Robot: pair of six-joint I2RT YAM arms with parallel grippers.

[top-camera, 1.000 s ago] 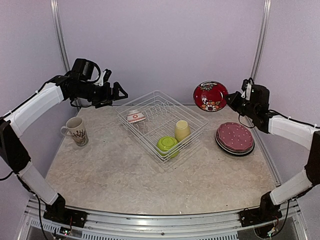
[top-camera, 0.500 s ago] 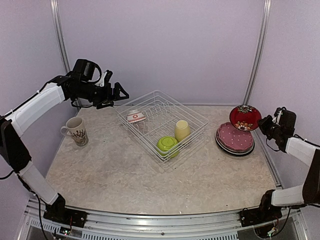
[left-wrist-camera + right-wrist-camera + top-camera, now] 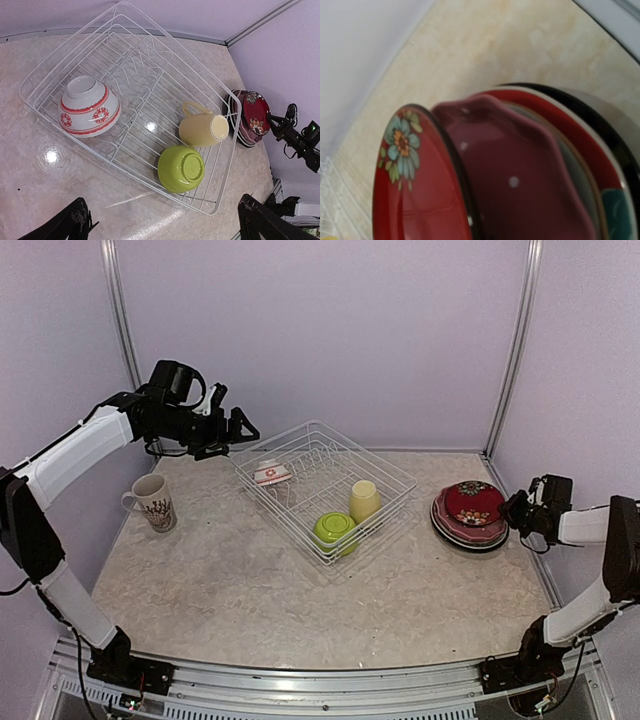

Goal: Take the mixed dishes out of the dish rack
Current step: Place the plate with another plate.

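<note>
The white wire dish rack (image 3: 308, 462) stands mid-table and holds a small red-white bowl (image 3: 271, 474), a pale yellow cup (image 3: 364, 500) upside down and an upturned lime green bowl (image 3: 335, 529). My left gripper (image 3: 236, 426) is open and empty, hovering above the rack's far-left corner; the left wrist view looks down on the rack (image 3: 135, 75), the bowl (image 3: 90, 106), the cup (image 3: 202, 129) and the green bowl (image 3: 181, 168). My right gripper (image 3: 512, 510) is shut on the rim of the red floral plate (image 3: 472, 501), holding it tilted just over the pink-dotted plate (image 3: 520, 175).
The plate stack (image 3: 468, 532) of pink-dotted, teal, red and dark plates lies at the right, near the side wall. A patterned cream mug (image 3: 152, 502) stands at the left of the table. Purple walls close in the back and both sides.
My right arm has swung the red floral plate from high beside the rack out to the right and down onto the plate stack. The left gripper has barely moved.
</note>
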